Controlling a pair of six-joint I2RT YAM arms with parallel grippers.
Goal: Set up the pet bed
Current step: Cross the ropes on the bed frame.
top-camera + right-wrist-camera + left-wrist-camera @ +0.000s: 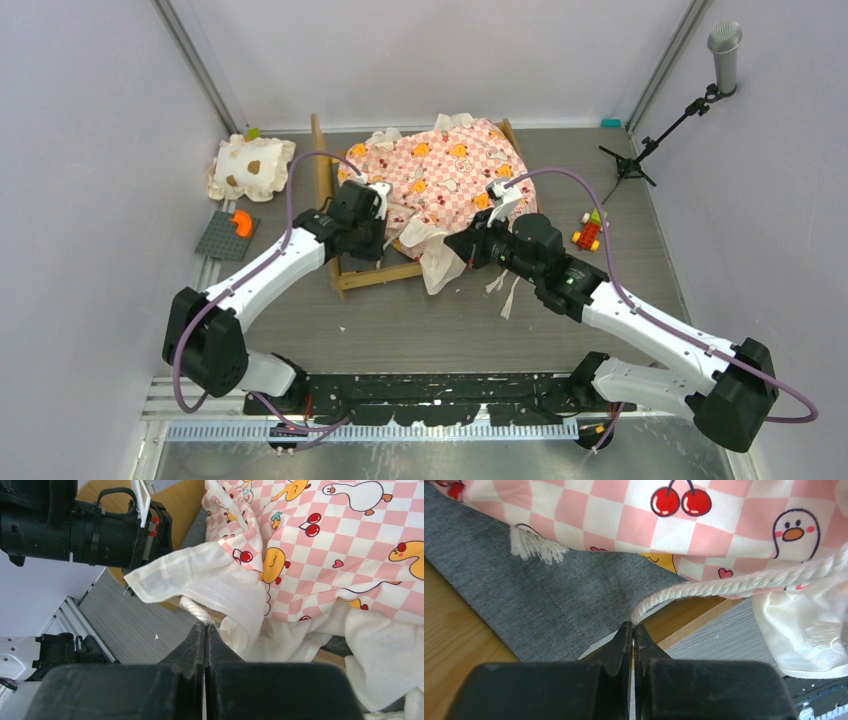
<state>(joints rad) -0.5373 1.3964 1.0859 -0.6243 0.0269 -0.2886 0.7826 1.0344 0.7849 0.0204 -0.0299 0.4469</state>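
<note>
Left gripper (632,628), right gripper (205,628) both clamped shut, each pinching a cord (734,582) end, likely to pull mattress (445,170) onto frame (375,275).

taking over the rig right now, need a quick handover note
Left hand: shut, pinching the white cord at the mattress edge.
Right hand: shut on a cord end under the bedding.
Pet bed: checkered mattress bunched on the frame, one corner hanging over the near rail.
Pillow: lying apart, left of the bed.
Done: mattress on frame.
Left: probably flatten it, then add the pillow.
</note>
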